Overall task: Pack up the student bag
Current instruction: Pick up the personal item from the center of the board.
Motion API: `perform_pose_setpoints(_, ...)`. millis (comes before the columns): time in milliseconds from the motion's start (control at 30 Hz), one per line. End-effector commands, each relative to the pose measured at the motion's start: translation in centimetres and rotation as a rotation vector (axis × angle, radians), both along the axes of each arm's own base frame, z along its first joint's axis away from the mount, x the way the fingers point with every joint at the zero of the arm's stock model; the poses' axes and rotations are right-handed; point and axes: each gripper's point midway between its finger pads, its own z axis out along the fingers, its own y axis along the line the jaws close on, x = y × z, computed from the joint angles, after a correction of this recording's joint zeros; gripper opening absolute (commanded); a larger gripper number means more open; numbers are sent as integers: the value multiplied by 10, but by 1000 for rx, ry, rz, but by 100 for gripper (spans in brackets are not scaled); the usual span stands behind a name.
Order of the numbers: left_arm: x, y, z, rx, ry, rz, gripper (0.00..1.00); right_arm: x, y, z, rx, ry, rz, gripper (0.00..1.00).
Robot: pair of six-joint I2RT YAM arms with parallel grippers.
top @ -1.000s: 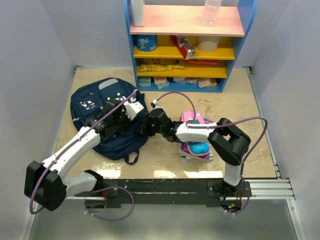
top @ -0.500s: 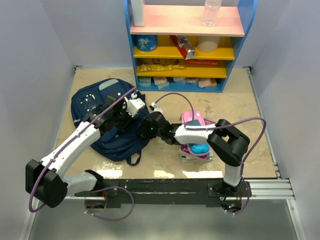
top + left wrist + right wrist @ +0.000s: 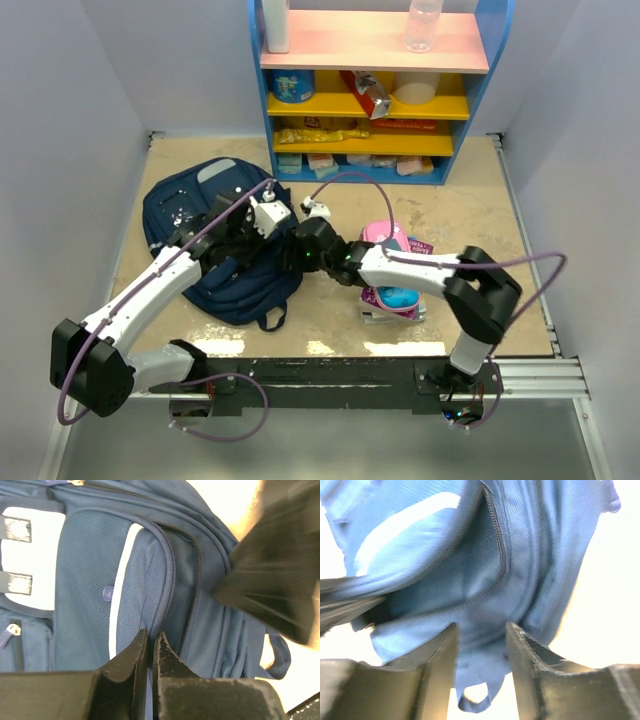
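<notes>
Pale walls box in a beige table (image 3: 470,200) on three sides, with a blue, yellow and pink shelf (image 3: 370,60) standing at the far edge. The student bag (image 3: 190,215) lies flat on the left part of the table, close to the left wall.

The left claw (image 3: 150,647) is pinched nearly closed on a fold of the bag's fabric, at the curved pocket seam. The right claw (image 3: 481,645) hovers at the bag's right side with its jaws partly apart. Navy cloth and a line of zipper (image 3: 499,555) show beyond them, and nothing looks clamped.

Packing looks barely begun. The work seems to be at the stage of getting a compartment open (a dark gap shows under the flap in the right wrist view). The pink pencil case (image 3: 392,270) and the flat things stacked under it sit on the table to the right, not yet in the bag.

Room is tight where both claws crowd the bag's right edge, almost touching each other. The bag has little slack toward the left wall. Bare table lies between the bag and the pink stack, and also right of the stack.
</notes>
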Motion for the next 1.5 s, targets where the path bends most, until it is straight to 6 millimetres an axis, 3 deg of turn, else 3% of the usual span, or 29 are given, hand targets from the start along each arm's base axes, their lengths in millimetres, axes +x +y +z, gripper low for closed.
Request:
perform_pose_setpoints(0, 13, -7, 14, -75, -99, 16, 0, 4, -28, 98, -44, -173, 18, 52)
perform_pose_setpoints(33, 13, -9, 14, -80, -98, 11, 0, -1, -40, 116, -48, -189, 15, 58)
perform_pose_setpoints(100, 14, -10, 18, -88, -106, 9, 0, 5, -62, 130, -94, -218, -40, 67)
perform_pose_setpoints(233, 14, -14, 23, -102, -109, -1, 0, 2, -136, 130, -223, -178, -182, 77)
perform_pose_setpoints(267, 15, -14, 25, -106, -112, -1, 0, -3, -151, 145, -200, -203, -212, 84)
perform_pose_setpoints(333, 15, -15, 25, -110, -110, -3, 0, -7, -181, 145, -249, -209, -281, 99)
perform_pose_setpoints(400, 16, -16, 28, -112, -114, -3, 0, -14, -202, 160, -235, -226, -321, 99)
perform_pose_setpoints(500, 19, -18, 33, -120, -122, -5, 0, -26, -227, 158, -264, -194, -374, 99)
perform_pose_setpoints(533, 20, -19, 35, -122, -124, -6, 0, -33, -236, 148, -302, -161, -383, 99)
perform_pose_setpoints(733, 23, -23, 40, -131, -127, -11, 0, -61, -263, 134, -265, -69, -452, 99)
perform_pose_setpoints(900, 22, -26, 40, -140, -121, -23, 0, -74, -280, 117, -288, -30, -494, 99)
perform_pose_setpoints(1000, 20, -28, 40, -145, -116, -28, 0, -76, -287, 115, -306, -28, -517, 99)
perform_pose_setpoints(1167, 19, -29, 40, -151, -113, -29, 0, -76, -280, 106, -273, -3, -517, 97)
perform_pose_setpoints(1467, 16, -31, 41, -161, -108, -36, 0, -67, -286, 111, -78, -3, -591, 89)
